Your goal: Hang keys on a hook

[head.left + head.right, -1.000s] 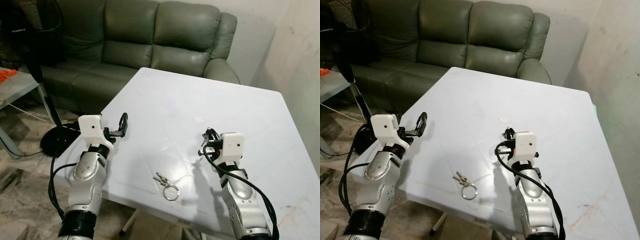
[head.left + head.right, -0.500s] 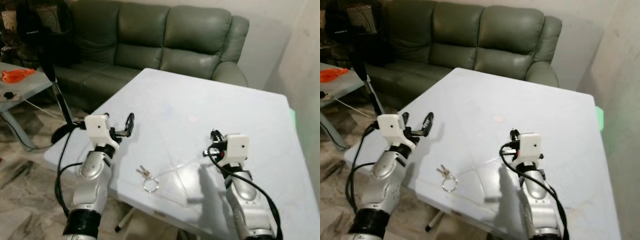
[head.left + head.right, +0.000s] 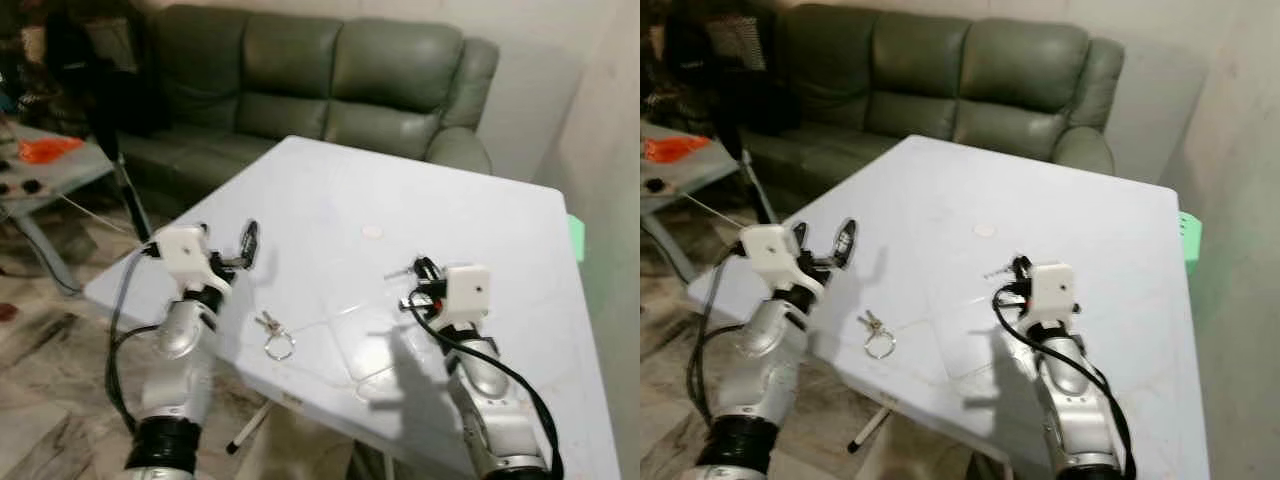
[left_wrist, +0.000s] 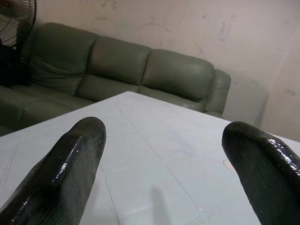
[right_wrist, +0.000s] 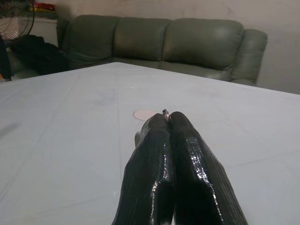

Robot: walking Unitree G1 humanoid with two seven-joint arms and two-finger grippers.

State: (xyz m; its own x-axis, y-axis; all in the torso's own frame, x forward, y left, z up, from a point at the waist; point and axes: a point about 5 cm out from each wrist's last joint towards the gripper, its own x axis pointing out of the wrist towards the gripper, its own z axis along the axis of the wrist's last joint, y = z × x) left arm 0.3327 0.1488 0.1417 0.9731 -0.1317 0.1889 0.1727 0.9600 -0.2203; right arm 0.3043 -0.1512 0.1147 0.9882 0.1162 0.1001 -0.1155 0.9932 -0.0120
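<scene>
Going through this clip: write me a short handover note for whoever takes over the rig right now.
Left gripper: open, holding nothing, raised over the near left part of the white table.
Right gripper: shut. A small metal bit shows at the fingertips; I cannot tell what it is.
Keys: lying with their ring on the table near its front edge, between the two arms, closer to the left one, untouched.
Done: the small metal bit, whatever it is, is in the right gripper.
Left: pick up the keys, hang them on the hook.

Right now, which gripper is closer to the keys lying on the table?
The left. The left gripper hovers open just behind and to the left of the keys near the table's front-left edge. The right gripper is shut, farther off on the keys' right.
</scene>
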